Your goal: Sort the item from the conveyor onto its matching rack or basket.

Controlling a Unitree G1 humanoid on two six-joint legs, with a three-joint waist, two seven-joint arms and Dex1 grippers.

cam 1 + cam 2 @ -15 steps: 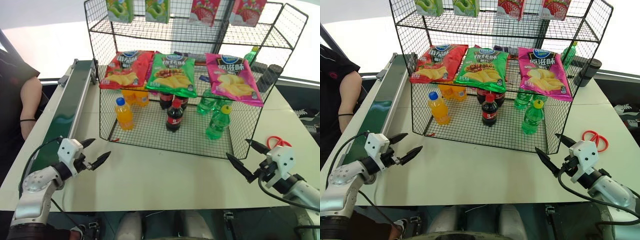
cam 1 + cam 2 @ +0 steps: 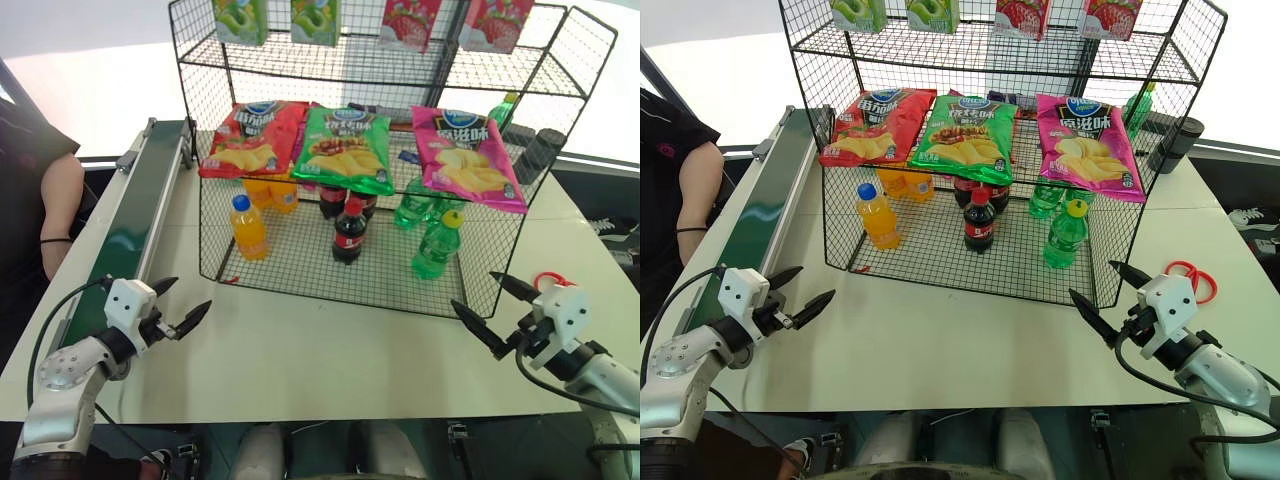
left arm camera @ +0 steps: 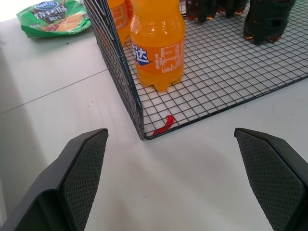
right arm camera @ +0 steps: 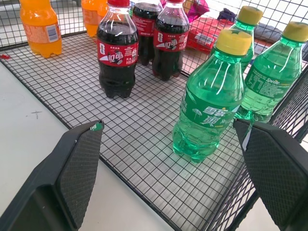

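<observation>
Because the green soda bottle (image 2: 437,246) already stood upright in the rack's lowest basket (image 2: 330,290), toward its right front corner beside other green bottles, we judged the sort complete. We found the left gripper (image 2: 172,306) and right gripper (image 2: 484,306) both spread wide and empty above the bench (image 2: 330,350) near its front edge, clear of the basket. The conveyor (image 2: 125,235) along the bench's left edge carried nothing. We read "Sprite" on a rear green bottle (image 4: 273,79); other labels carried Chinese characters.
</observation>
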